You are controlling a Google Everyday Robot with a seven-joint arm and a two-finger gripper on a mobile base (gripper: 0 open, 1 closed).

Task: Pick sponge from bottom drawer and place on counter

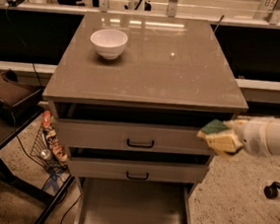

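Note:
My gripper (222, 137) reaches in from the right on a white arm, level with the top drawer front at the cabinet's right corner. It is shut on the sponge (214, 127), whose dark green face is up with the yellowish layer below. It is held below the edge of the counter (149, 65), a glossy grey-brown slab. The bottom drawer (133, 207) is pulled out at the bottom of the view, and its pale floor shows nothing on it.
A white bowl (108, 42) stands on the counter's back left. Two upper drawers with black handles (140, 144) are shut. A dark side table (0, 120) and a wire basket of items (50, 140) stand at the left. A chair caster (271, 191) is on the floor at right.

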